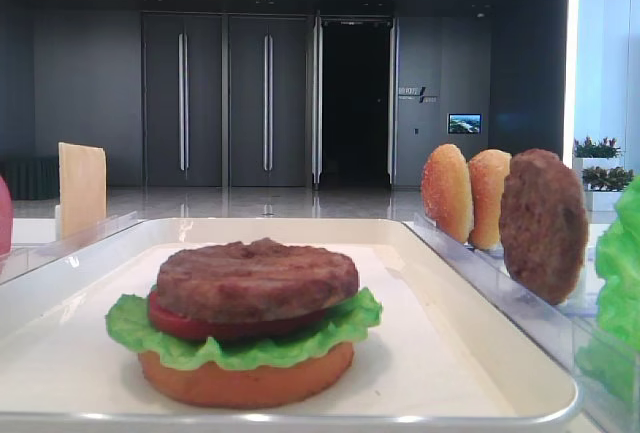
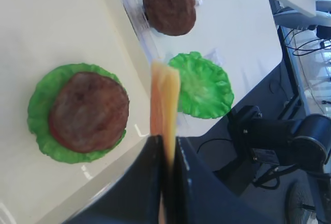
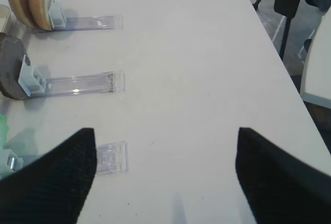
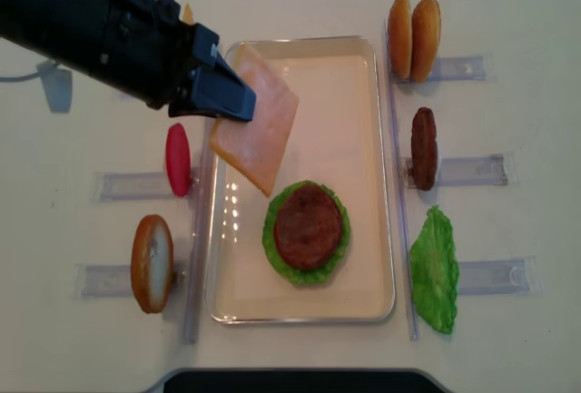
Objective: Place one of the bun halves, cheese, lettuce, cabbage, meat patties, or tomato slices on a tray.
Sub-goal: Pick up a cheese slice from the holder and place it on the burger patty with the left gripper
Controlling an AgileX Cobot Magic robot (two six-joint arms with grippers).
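**Cheese slice held over the tray, ready to go on the stack**

Nearest the front camera sits the half-built burger: a plain flat orange bun base (image 1: 245, 378), a ruffled green lettuce leaf (image 1: 240, 338), a dark red tomato slice (image 1: 215, 325) and a coarse brown meat patty (image 1: 257, 278) on top, all resting on the large shallow white tray (image 1: 480, 353). I read the stack as waiting for its next layer.

My left gripper (image 4: 238, 103) is clamped on the middle of one side of the thin pale yellow-orange cheese square (image 4: 259, 121), so the slice hangs free of the jaws and can be laid flat. It hovers above the tray's left-hand part, up-view of the burger, not touching anything. From overhead it sits as a diamond, one corner pointing down toward the patty; the slice runs from the jaws toward the tray's middle. My left wrist camera sees it edge-on, so it is tilted, not level.

Spare domed bun halves (image 4: 413, 39), another patty (image 4: 424, 148) and a lettuce leaf (image 4: 434, 270) stand by in clear plastic racks (image 4: 472, 168) for easy pinching.

My right gripper (image 3: 165, 177) hangs spread wide over bare white table (image 3: 207, 79), holding nothing.
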